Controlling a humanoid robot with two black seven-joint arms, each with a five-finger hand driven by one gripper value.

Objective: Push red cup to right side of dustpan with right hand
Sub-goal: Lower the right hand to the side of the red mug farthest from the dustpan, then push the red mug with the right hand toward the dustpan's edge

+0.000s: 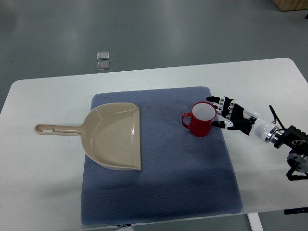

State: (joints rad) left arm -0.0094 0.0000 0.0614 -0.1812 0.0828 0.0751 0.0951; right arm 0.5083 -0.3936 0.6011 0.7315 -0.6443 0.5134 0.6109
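Observation:
A red cup [199,120] with a white inside stands upright on the blue mat [159,187], its handle pointing left. To its left lies a beige dustpan [113,136], mouth facing the cup and handle reaching off the mat. My right hand [222,113] comes in from the right edge, black and white fingers spread, fingertips touching or almost touching the cup's right side. It holds nothing. The left arm does not show.
The mat lies on a white table [43,168]. Its right edge runs under my right hand. Two small clear objects [103,60] sit on the grey floor beyond the table's far edge.

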